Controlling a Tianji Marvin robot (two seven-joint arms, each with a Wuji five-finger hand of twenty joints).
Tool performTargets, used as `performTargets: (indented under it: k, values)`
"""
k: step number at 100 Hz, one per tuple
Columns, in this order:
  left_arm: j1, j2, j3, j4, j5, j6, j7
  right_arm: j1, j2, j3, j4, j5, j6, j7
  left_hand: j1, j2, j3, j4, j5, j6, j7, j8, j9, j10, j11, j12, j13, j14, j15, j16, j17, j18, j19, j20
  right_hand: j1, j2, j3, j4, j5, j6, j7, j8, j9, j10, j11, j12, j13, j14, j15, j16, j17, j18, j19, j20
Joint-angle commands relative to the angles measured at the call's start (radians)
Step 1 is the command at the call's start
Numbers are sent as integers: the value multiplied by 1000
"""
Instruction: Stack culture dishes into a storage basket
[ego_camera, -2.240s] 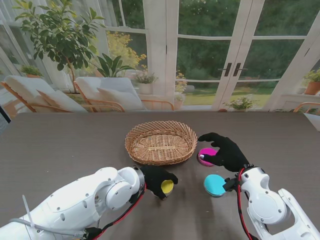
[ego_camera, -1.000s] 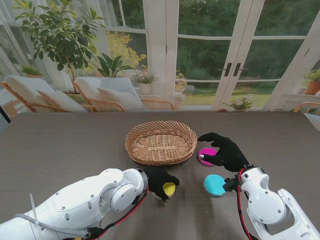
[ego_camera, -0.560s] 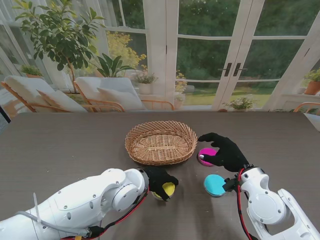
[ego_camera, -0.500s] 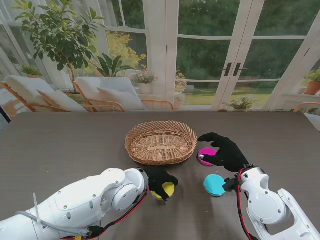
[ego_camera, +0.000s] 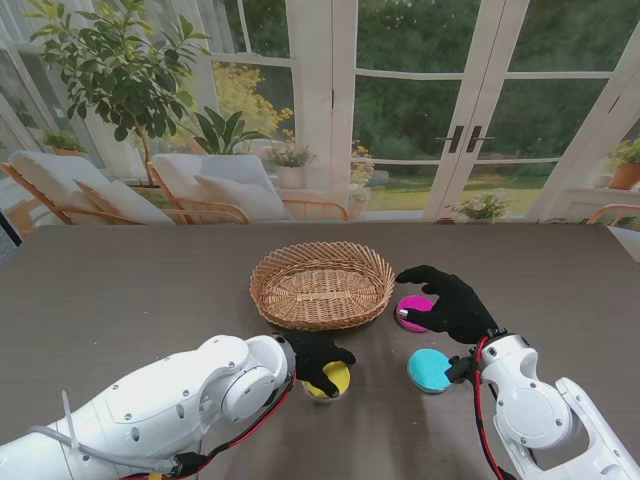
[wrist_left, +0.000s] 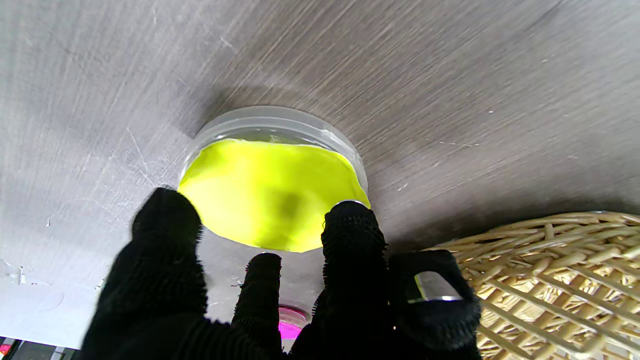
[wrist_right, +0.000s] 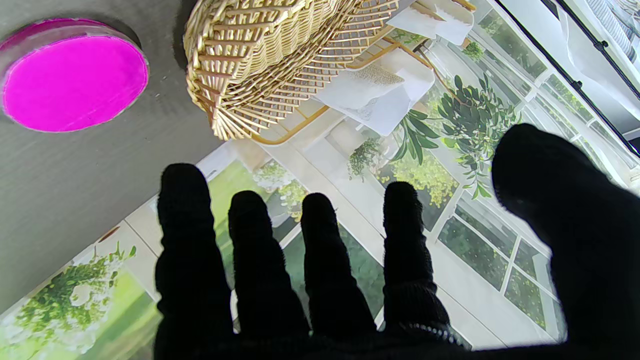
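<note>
A yellow culture dish (ego_camera: 329, 380) (wrist_left: 272, 192) rests flat on the table just nearer to me than the wicker basket (ego_camera: 322, 283) (wrist_left: 560, 280). My left hand (ego_camera: 314, 358) (wrist_left: 280, 300) reaches over it, with thumb and fingertips (wrist_left: 350, 225) pressed on the dish's near rim from two sides. A magenta dish (ego_camera: 411, 307) (wrist_right: 72, 80) lies right of the basket (wrist_right: 260, 65), partly under my right hand (ego_camera: 450, 305) (wrist_right: 320, 280), which hovers with fingers spread and holds nothing. A blue dish (ego_camera: 430, 370) lies nearer to me, beside the right wrist.
The basket holds nothing that I can see. The dark wooden table (ego_camera: 120, 290) stretches wide to the left and far right. Windows, plants and chairs stand beyond the far edge.
My left hand has drawn slightly back and left over the yellow dish, which now shows more of its face. The right hand, magenta dish and blue dish have not moved.
</note>
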Motion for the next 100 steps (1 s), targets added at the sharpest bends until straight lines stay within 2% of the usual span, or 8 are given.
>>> performTargets:
  k: [1, 12, 32, 42, 52, 60, 76, 100]
  values:
    - [7, 0, -8, -11, 1, -4, -14, -4, -3, -3, -5, 0, 1, 14, -28, 49, -50, 0, -22, -10, -17, -8, -25, -13, -3, -20, -34, 29, -16, -9, -3, -11, 137, 22, 2, -40, 65, -28, 9, -6, 9, 4, -26, 18, -5, -3, 22, 7, 7, 14, -233, 14, 25, -2]
    - [25, 2, -31, -21, 23, -13, -9, -4, -3, -2, -5, 0, 1, 15, -28, 54, -62, 0, -19, -16, -15, -8, -22, -32, -2, -19, -37, 42, -32, -16, -14, 2, 125, 18, 1, -37, 63, -28, 9, -7, 8, 4, -26, 17, -5, -3, 22, 8, 7, 14, -233, 14, 25, -3]
    - [69, 8, -105, -76, 35, -35, -25, -3, -3, -2, -4, 1, 0, 13, 17, 53, -47, 14, 3, -23, -7, -8, -9, -69, 2, -24, -76, 100, -81, -25, -71, 67, 72, 26, 1, -31, 60, -26, 9, -7, 8, 4, -26, 18, -5, -3, 21, 6, 6, 14, -236, 13, 25, -3]
    - [95, 13, -156, -121, 42, -55, -51, -3, -3, -2, -3, 2, -1, 12, 39, 62, -47, 13, 20, -18, 2, -5, 9, -97, 9, -22, -113, 136, -129, -23, -146, 127, -12, 81, -1, -27, 59, -26, 8, -8, 7, 3, -26, 16, -6, -3, 22, 5, 6, 14, -236, 13, 25, -4]
    - [134, 18, -232, -175, 39, -84, -78, -3, -4, -2, -3, 3, 0, 10, 92, 80, -20, 24, 104, 16, 29, 1, 71, -128, 27, -14, -173, 199, -263, -69, -296, 228, -194, 103, -5, -18, 55, -25, 9, -6, 7, 3, -24, 15, -6, -3, 20, 4, 6, 14, -238, 13, 25, -4]
    - [181, 15, -305, -213, 29, -100, -63, -3, -5, -2, -3, 5, 1, 9, 84, 72, 4, 16, 149, 27, 43, 2, 153, -142, 43, -14, -198, 250, -409, -143, -389, 312, -368, 76, -6, -11, 50, -24, 9, -6, 6, 3, -22, 16, -6, -3, 20, 5, 5, 14, -242, 14, 25, -4]
    - [262, 4, -425, -278, -16, -98, -17, -4, -5, -3, -2, 7, 1, 6, 62, 43, 7, 9, 213, 29, 63, 6, 190, -137, 27, -51, -260, 312, -662, -289, -497, 381, -608, 19, -12, -4, 46, -22, 5, -7, 4, 2, -21, 13, -7, -4, 16, 0, 2, 13, -248, 13, 25, -4]
    - [354, -14, -551, -321, -67, -100, 76, -4, -8, -8, 0, 9, -1, -4, 61, 38, -1, 9, 199, 42, 52, 0, 138, -138, -16, -136, -401, 353, -969, -506, -670, 405, -1010, -136, -19, 18, 33, -18, 2, -7, 2, 1, -17, 11, -8, -4, 6, -20, -5, 9, -275, 7, -8, -21]
